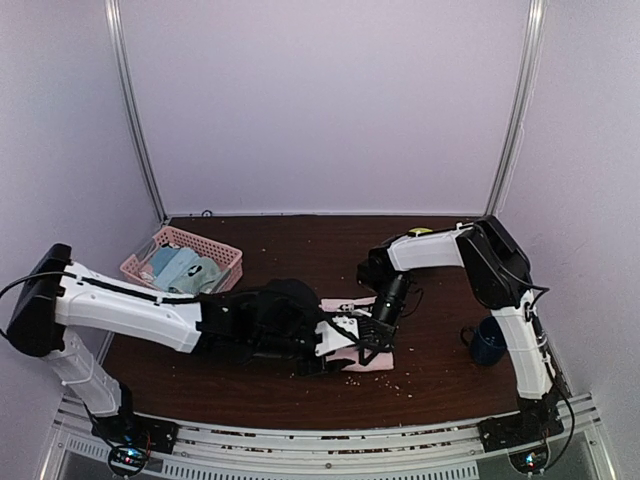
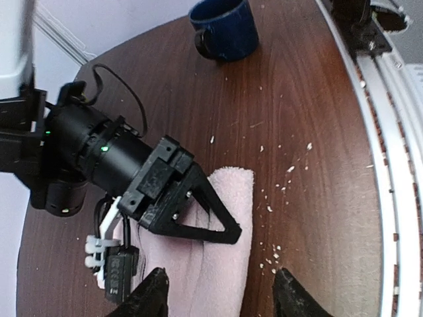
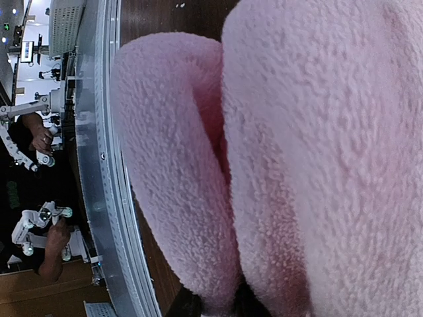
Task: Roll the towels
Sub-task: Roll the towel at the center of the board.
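Fingers of both arms meet over the pink towel [image 2: 232,191], which lies on the worktop [image 2: 304,112] at front centre, between the two arms. Seen from the left wrist, its long axis runs straight away from the left gripper [image 2: 221,298]. The near end sits between that gripper's fingers, and the far end is a rounded, doubled-over lip just past the right gripper [image 2: 230,231].

The left fingers stand apart, one on each side of the cloth's width, clamped on nothing (whether their tips touch the pile I cannot tell). The right gripper comes in across the towel from the side. Its fingers look drawn together on a pinch of fleece, and its own camera is filled with a pink fold rising toward it, which fits a grip.

So the right arm has hold of the cloth, while the left is lined up with its length. By my reading the rolling is barely begun, and the coming move turns on bringing the left gripper to the towel's front edge, beside the right one.

A blue mug [image 2: 223,26] stands well apart. A pink basket [image 1: 143,249] of cloths sits at left rear, and I cannot pick out the green towel.
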### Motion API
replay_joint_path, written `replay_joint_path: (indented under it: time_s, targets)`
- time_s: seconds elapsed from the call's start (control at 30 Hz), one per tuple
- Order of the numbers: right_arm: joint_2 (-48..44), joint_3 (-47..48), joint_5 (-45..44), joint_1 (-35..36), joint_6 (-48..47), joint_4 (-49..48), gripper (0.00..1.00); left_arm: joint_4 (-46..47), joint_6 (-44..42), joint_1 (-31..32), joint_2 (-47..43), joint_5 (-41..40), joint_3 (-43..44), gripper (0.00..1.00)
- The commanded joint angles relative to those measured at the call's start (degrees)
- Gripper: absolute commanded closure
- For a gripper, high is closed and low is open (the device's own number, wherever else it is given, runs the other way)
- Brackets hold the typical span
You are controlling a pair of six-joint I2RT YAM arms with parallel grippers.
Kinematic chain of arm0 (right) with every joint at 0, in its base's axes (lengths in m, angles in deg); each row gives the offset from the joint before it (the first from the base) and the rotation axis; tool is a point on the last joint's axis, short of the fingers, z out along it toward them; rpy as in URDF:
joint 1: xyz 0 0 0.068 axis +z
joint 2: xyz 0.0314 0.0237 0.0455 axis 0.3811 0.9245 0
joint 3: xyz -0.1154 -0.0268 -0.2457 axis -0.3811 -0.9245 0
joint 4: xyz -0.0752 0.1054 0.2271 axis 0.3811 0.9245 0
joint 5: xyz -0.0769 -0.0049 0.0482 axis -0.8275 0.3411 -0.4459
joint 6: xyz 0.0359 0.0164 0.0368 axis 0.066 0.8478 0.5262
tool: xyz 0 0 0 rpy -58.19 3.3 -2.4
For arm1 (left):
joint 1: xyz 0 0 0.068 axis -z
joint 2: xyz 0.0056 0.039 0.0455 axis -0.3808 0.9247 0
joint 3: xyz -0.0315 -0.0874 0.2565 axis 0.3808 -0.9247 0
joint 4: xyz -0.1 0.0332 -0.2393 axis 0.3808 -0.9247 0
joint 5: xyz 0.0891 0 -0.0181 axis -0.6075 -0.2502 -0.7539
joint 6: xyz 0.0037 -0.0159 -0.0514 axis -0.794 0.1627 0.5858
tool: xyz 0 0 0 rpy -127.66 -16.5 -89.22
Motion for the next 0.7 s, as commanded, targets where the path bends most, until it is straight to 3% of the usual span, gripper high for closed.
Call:
replay_joint_path:
  time_s: [0.0,0.2,0.43,0.67]
  targets:
    - [3.08,-0.39,-6.38,-0.44,-0.72,0.69,0.94,-0.72,-8.77,0.09,9.88,-4.92,4.83,0.45]
    - [3.46,-0.84,-6.51,-0.45,-0.62,0.14,0.94,0.00,-12.18,0.02,18.41,-5.80,8.22,0.45]
    - [3.51,-0.94,-6.25,-0.44,-0.78,-0.04,0.94,0.43,-13.33,0.02,22.46,-11.49,7.47,0.45]
    - [3.32,-0.29,-5.05,-0.44,-1.88,1.12,0.93,-0.13,-14.71,0.02,26.57,-16.40,8.31,0.59]
